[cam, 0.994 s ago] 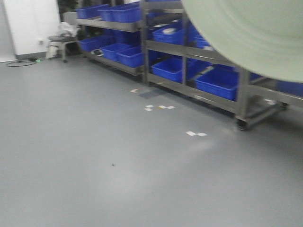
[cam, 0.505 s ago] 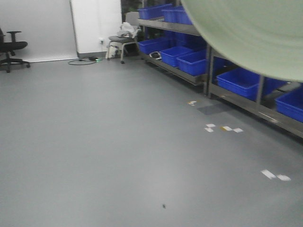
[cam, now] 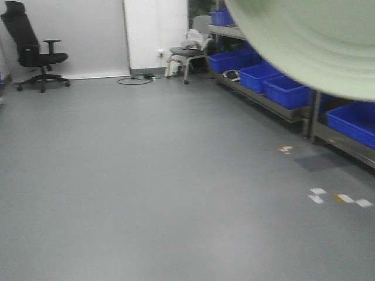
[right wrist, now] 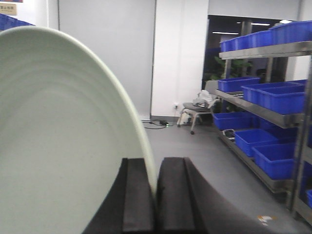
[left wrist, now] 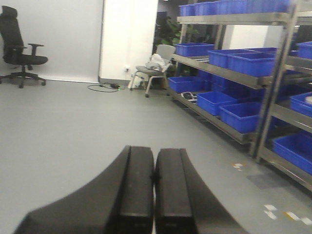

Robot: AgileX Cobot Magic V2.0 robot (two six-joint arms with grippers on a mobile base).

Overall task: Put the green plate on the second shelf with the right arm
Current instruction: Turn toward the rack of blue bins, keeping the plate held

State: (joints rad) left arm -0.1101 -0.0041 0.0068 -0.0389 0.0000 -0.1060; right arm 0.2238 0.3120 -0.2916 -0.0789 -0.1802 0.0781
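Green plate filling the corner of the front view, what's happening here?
The right gripper is shut on the rim of the green plate, holding it up in the air. The left gripper is shut and empty. The plate is not yet placed; the racks of blue bins stand off to the right across the floor.

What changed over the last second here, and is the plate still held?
The front view swung left: the shelf racks with blue bins slid toward the right edge, and the black office chair came into view at left. Nothing was grasped or released. The green plate stays upper right, its rim pinched in the right gripper.
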